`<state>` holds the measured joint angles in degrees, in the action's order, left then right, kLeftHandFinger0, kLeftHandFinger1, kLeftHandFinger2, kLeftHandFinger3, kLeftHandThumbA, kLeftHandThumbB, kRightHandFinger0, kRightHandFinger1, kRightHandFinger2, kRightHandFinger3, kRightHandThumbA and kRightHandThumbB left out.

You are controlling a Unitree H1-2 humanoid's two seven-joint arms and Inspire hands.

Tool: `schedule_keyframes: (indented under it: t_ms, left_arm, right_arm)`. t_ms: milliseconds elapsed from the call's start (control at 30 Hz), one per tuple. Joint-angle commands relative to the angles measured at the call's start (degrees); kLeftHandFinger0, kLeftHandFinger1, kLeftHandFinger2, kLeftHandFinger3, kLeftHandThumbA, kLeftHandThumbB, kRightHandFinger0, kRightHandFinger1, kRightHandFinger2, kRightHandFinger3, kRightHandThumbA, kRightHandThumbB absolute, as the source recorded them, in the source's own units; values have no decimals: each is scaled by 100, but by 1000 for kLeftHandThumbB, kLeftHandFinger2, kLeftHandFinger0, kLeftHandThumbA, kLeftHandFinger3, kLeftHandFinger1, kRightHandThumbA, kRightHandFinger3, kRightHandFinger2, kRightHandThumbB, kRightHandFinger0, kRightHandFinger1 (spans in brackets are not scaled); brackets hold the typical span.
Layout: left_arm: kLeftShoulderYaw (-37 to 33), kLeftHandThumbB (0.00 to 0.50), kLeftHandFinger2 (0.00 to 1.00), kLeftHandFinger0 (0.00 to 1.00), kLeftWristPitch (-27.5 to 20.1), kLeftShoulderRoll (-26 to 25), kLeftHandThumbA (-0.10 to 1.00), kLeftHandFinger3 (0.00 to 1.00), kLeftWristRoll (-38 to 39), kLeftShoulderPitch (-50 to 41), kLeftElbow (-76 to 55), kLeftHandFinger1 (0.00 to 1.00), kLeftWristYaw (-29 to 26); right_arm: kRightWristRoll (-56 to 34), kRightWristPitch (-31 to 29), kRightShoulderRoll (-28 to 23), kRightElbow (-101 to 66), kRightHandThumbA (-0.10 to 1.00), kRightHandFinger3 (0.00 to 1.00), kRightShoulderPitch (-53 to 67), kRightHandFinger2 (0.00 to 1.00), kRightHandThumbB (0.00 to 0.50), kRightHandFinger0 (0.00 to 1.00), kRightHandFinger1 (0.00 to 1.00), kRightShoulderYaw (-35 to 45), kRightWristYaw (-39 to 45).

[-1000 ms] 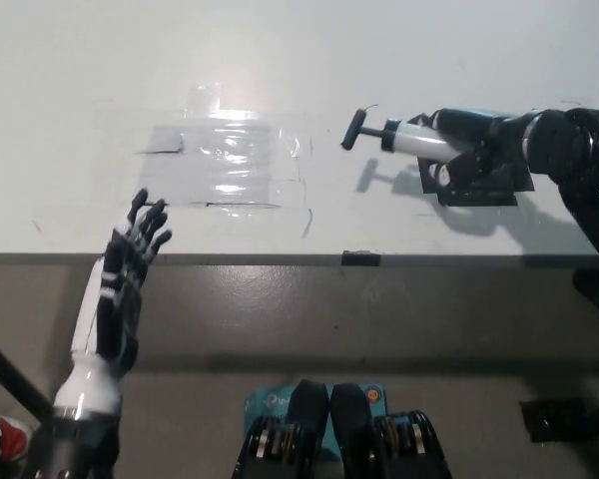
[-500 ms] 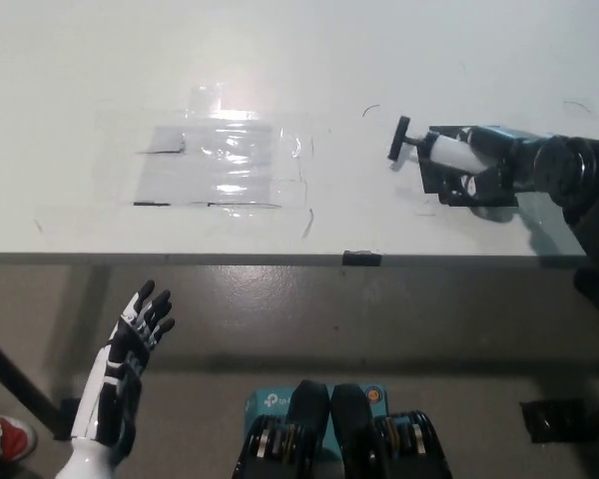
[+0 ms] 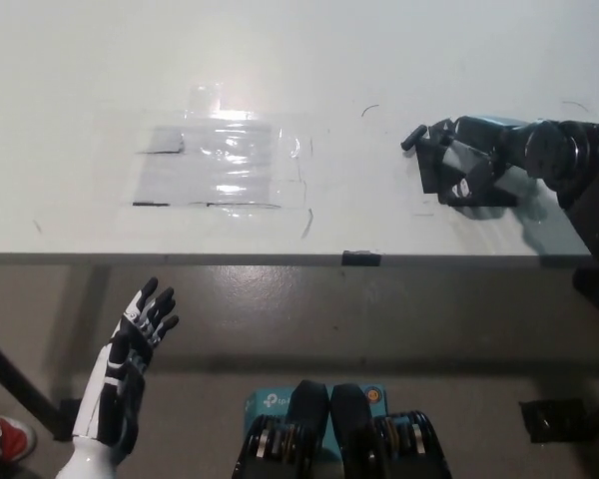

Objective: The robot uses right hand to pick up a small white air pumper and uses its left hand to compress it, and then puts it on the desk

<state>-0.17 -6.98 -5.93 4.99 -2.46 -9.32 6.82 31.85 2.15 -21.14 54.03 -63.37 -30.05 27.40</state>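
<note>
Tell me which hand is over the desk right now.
The black right hand, at the desk's right side, shut on the air pumper. The white left hand hangs open below the desk's front edge, holding nothing.

Clear plastic sheet (image 3: 223, 165) lying flat mid-desk, black tape piece (image 3: 360, 258) sitting on the front edge, red-and-white shoe (image 3: 0, 440) showing on the floor

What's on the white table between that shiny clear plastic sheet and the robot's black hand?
In the head view, nothing stands between the clear plastic sheet and the black right hand: only bare white table with a few thin dark marks.
</note>
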Motion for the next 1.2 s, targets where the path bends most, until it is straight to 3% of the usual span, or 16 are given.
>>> schedule_keyframes:
  t_ms: [0, 133, 233, 267, 333, 400, 433, 467, 500, 667, 800, 900, 1167]
  left_arm:
    - [-28, 289, 1000, 1000, -201, -20, 1000, 1000, 42, 68, -101, 1000, 69]
    - [-32, 282, 1000, 1000, -226, 8, 1000, 1000, 49, 78, -76, 1000, 62]
    - [-11, 281, 1000, 1000, -250, 29, 1000, 1000, 54, 123, -38, 1000, 37]
    - [-4, 283, 1000, 1000, -274, 29, 1000, 1000, 107, 143, -7, 1000, 58]
    - [17, 283, 1000, 1000, -312, 51, 1000, 1000, 147, 194, 28, 1000, 49]
    - [42, 283, 1000, 1000, -353, 37, 1000, 1000, 90, 211, 46, 1000, 17]
    - [63, 287, 1000, 1000, -349, 22, 1000, 1000, 45, 246, 52, 1000, -12]
    - [86, 289, 1000, 1000, -347, 3, 1000, 1000, 11, 265, 55, 1000, -34]
    - [126, 287, 1000, 1000, -417, -10, 1000, 1000, -117, 276, 83, 1000, -113]
    - [254, 306, 1000, 1000, -452, -110, 1000, 1000, -19, 224, 205, 1000, -110]
    - [338, 297, 1000, 1000, -519, -99, 1000, 1000, 100, 194, 348, 1000, -123]
    - [408, 270, 1000, 1000, -564, -108, 1000, 1000, 133, 145, 382, 1000, -148]
    - [474, 267, 1000, 1000, -551, -79, 1000, 1000, 201, -65, 513, 1000, -42]
  right_arm:
    - [-178, -135, -113, -394, 713, 1000, -206, 1000, 500, 1000, 1000, 164, 222]
    - [-450, -193, -223, -1158, 824, 1000, -62, 1000, 500, 1000, 1000, 481, 287]
    - [-514, 141, -453, -2907, 1000, 1000, 194, 1000, 487, 1000, 1000, 954, 160]
    - [-678, 442, -488, -3636, 1000, 1000, 310, 1000, 378, 1000, 1000, 1222, 204]
    - [-1100, 406, -430, -4615, 1000, 1000, 572, 1000, 351, 1000, 1000, 1761, -30]
    - [-1274, 577, -375, -5589, 1000, 1000, 932, 1000, 393, 1000, 1000, 2058, -85]
    - [-1424, 541, -357, -6019, 1000, 1000, 1134, 1000, 378, 1000, 1000, 2185, -116]
    - [-1566, 499, -322, -6456, 1000, 1000, 1365, 1000, 475, 1000, 1000, 2315, -153]
    - [-1660, 708, -269, -7157, 1000, 1000, 1770, 1000, 365, 1000, 1000, 2460, -175]
    - [-1936, 627, 117, -8659, 1000, 1000, 3499, 1000, 285, 1000, 1000, 2774, -616]
    - [-2086, 199, 652, -8957, 1000, 1000, 5000, 1000, 273, 1000, 1000, 2945, -1177]
    - [-2191, -462, 951, -8667, 1000, 1000, 5806, 1000, 246, 1000, 1000, 2970, -1445]
    - [-2371, -1333, 1737, -7938, 1000, 1000, 6845, 1000, 197, 1000, 1000, 3278, -1705]
